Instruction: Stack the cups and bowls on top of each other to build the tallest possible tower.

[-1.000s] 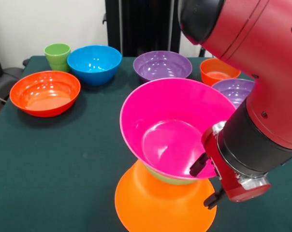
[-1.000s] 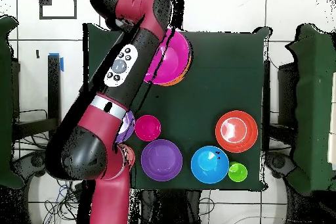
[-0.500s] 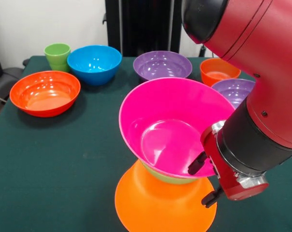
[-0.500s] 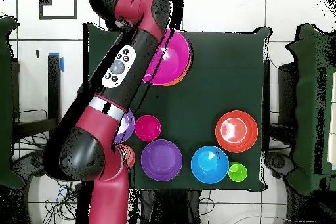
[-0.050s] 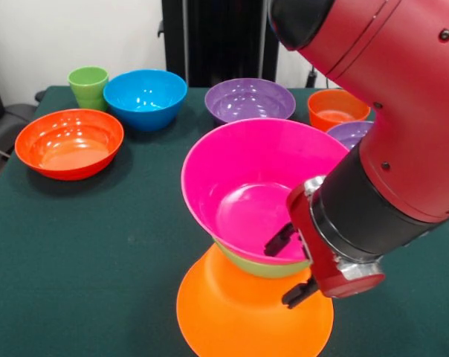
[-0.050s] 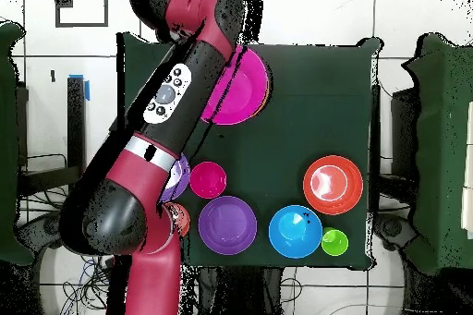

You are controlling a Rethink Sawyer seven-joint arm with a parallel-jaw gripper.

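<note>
The tower stands at the table's front edge. Its base is an upturned orange bowl [image 5: 239, 320], a green bowl [image 5: 263, 266] sits on that, and a big pink bowl [image 5: 243, 186] [image 6: 242, 85] lies tilted on top. My gripper [image 5: 288, 268] is open around the pink bowl's near right wall, one finger [image 5: 279, 239] inside and the other below the rim. The arm hides it in the overhead view. The light-green cup [image 5: 88, 85] [image 6: 333, 241] stands upright in a far corner.
Loose bowls sit upright along the back: red-orange [image 5: 68, 143] [image 6: 332, 184], blue [image 5: 145, 97] [image 6: 296, 231], large purple [image 5: 250, 100] [image 6: 227, 224], small orange-red [image 5: 336, 108], a second purple [image 5: 351, 134]. A small magenta bowl [image 6: 208, 180] shows only in the overhead view.
My gripper shifted left in the front view, and the pink bowl moved with it, still tilted on the green bowl. The green bowl shifted a little too; the other bowls stayed put.
</note>
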